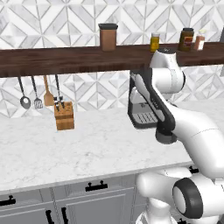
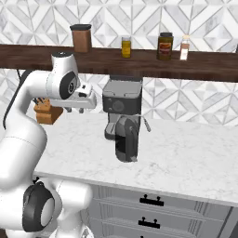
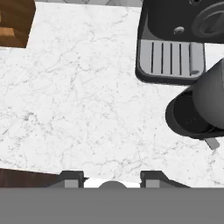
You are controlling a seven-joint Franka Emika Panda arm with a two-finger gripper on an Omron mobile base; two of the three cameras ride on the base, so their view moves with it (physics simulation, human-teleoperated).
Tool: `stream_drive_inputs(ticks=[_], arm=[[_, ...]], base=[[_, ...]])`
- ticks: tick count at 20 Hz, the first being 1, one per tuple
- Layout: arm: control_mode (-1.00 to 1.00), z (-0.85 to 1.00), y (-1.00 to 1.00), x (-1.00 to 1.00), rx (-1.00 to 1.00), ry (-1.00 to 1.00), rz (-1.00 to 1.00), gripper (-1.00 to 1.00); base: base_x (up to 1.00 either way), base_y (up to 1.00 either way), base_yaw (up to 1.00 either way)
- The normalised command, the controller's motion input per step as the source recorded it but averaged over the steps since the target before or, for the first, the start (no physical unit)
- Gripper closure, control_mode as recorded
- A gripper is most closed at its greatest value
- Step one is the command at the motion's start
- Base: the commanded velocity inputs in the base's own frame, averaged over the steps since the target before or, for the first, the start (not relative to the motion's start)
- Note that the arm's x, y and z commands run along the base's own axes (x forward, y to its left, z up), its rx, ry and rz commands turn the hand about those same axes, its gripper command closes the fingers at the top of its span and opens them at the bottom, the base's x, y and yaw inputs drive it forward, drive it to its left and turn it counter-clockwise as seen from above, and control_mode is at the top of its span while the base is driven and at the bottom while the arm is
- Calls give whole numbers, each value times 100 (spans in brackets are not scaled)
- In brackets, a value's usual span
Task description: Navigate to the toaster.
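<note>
1. you cannot tell from these views where the toaster stands; your base faces a stretch of white marble counter (image 1: 87, 148) (image 2: 186, 148) (image 3: 87, 96) with a dark grey boxy coffee machine (image 1: 142, 109) (image 2: 122, 100) (image 3: 175, 26) against the patterned tile wall.
2. your gripper (image 3: 111, 179) hangs above the counter, out in front of the coffee machine and to its left, looking straight down. its two dark tips stand apart with bare marble between them and nothing held.
3. a dark grey cylinder (image 1: 166, 131) (image 2: 126, 139) (image 3: 197, 109) stands just in front of the coffee machine; what it is, you cannot tell.
4. a brown wooden knife block (image 1: 64, 117) (image 2: 46, 114) (image 3: 13, 22) sits on the counter well to the left of the coffee machine.
5. further left of the machine, past the block, a metal ladle (image 1: 25, 100), a slotted metal spatula (image 1: 38, 103) and a wooden spatula (image 1: 48, 97) hang on the wall.
6. a long dark wooden shelf (image 1: 65, 59) (image 2: 139, 58) runs above the coffee machine.
7. on that shelf, up and to the left of the machine, stands a brown canister with a dark lid (image 1: 108, 37) (image 2: 81, 38). almost over the machine is a small yellow jar (image 1: 155, 42) (image 2: 126, 47). to the right are a dark jar with a red label (image 1: 186, 39) (image 2: 165, 46) and a small pale bottle (image 1: 200, 40) (image 2: 185, 48).
8. below the counter edge, grey drawers with black handles (image 1: 96, 186) (image 2: 151, 200) run in front of the machine.
</note>
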Motion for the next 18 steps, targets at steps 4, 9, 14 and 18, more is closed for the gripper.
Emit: stream_drive_inputs(ticks=[4,9,14,18], arm=[[100,0,0,0,0,0,0,-100],[100,0,0,0,0,0,0,-100],[100,0,0,0,0,0,0,-100],[100,0,0,0,0,0,0,-100]], base=[[-2,0,0],[-88,0,0],[-100,0,3],[-70,0,8]])
